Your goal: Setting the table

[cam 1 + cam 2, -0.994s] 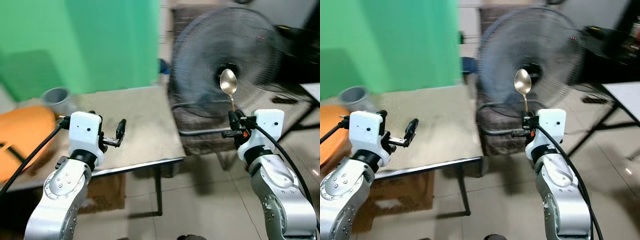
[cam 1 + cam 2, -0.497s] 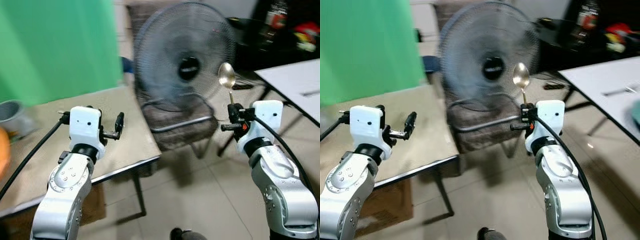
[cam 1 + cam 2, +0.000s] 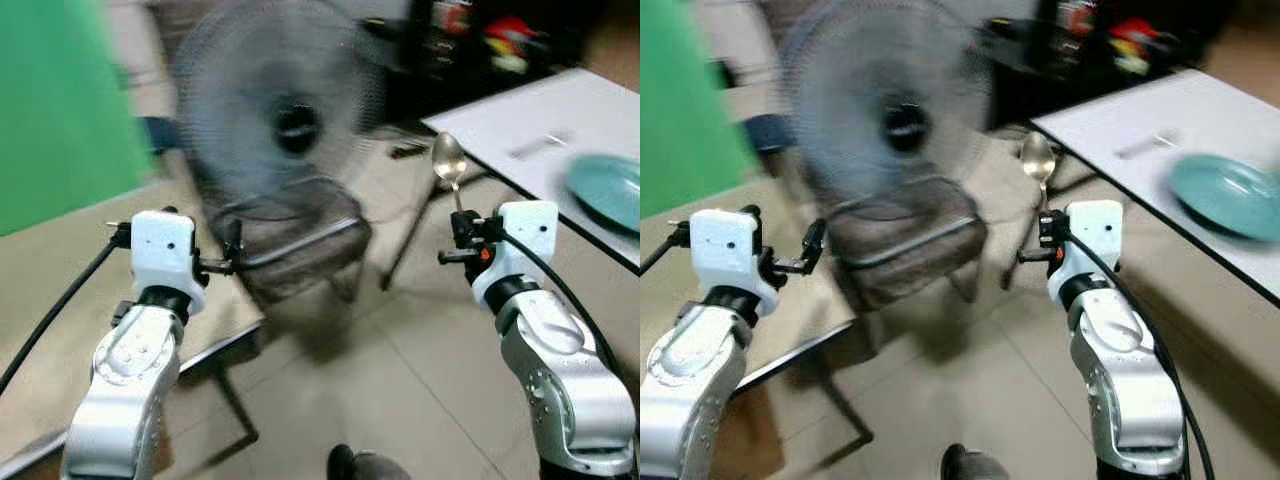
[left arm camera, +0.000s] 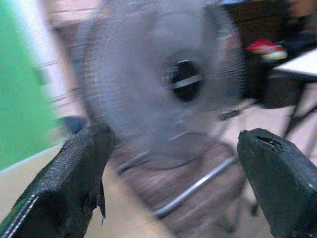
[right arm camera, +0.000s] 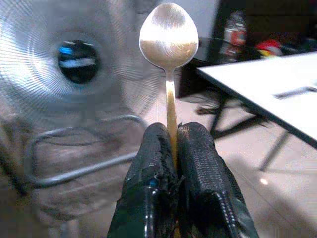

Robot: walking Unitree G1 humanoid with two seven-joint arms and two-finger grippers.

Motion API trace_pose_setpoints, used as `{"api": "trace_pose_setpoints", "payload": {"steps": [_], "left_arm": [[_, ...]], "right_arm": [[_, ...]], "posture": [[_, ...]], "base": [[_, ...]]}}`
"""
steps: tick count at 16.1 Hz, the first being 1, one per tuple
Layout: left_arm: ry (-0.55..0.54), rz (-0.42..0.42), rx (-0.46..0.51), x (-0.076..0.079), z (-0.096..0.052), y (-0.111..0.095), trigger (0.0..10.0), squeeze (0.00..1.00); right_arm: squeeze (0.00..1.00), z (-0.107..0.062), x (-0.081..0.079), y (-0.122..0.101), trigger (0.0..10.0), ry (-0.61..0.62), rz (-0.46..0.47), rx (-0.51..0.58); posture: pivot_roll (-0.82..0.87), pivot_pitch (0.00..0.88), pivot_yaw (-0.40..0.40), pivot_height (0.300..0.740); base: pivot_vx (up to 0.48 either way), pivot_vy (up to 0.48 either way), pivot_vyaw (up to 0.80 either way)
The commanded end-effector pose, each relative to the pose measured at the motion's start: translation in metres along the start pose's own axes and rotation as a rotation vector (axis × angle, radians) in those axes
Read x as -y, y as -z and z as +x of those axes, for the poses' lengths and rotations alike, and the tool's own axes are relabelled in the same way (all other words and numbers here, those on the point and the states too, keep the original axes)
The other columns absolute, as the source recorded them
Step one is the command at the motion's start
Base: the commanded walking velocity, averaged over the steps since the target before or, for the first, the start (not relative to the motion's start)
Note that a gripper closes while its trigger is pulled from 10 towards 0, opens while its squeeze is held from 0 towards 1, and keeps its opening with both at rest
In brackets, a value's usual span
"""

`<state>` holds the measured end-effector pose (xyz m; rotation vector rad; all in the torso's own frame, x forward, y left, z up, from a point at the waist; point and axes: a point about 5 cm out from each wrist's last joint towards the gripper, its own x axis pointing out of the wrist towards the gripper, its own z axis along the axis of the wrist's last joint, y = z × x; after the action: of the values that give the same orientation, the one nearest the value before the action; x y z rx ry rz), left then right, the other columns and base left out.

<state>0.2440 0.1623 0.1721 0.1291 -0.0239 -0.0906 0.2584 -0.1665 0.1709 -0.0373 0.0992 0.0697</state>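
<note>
One spoon (image 5: pixel 168 37), light, stiff and slick, stands upright, pinched low on its handle by your right gripper (image 5: pixel 172 148); left gripper (image 4: pixel 173 163) gapes wide, empty.

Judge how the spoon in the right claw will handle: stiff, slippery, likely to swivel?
The spoon looks like polished metal, so probably stiff and light. Pinched low on its thin handle by the right claw, with the bowl standing high, it could swivel or slip.
</note>
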Motion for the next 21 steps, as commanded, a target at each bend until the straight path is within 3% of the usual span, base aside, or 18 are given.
{"api": "trace_pose_setpoints", "payload": {"steps": [1, 14, 17, 21], "left_arm": [[0.003, 0.007, 0.007, -0.0004, -0.0003, -0.0004, 10.0, 0.0], [0.017, -0.022, 0.02, -0.0034, 0.0055, -0.0012, 10.0, 0.0], [0.006, -0.037, 0.012, -0.0045, 0.0078, 0.001, 10.0, 0.0], [0.024, -0.038, -0.004, -0.0013, 0.0074, 0.0031, 10.0, 0.0]], "right_arm": [[0.0, -0.0001, 0.0011, -0.0023, 10.0, 0.008, 0.004, 0.004], [0.0, 0.0044, 0.0007, -0.0051, 10.0, 0.017, -0.005, -0.003], [0.0, 0.0054, -0.001, -0.0067, 10.0, 0.011, -0.018, 0.003], [0.0, 0.0038, -0.0024, -0.0055, 10.0, 0.006, -0.022, -0.004]], "posture": [[0.02, 0.0, -0.024, 0.74], [0.01, 0.0, -0.021, 0.74], [0.0, 0.0, -0.021, 0.74], [0.0, 0.0, -0.013, 0.74]], "base": [[0.0, 0.0, -0.8], [0.0, 0.0, -0.8], [0.276, 0.0, -0.8], [0.277, 0.0, 0.0]]}}
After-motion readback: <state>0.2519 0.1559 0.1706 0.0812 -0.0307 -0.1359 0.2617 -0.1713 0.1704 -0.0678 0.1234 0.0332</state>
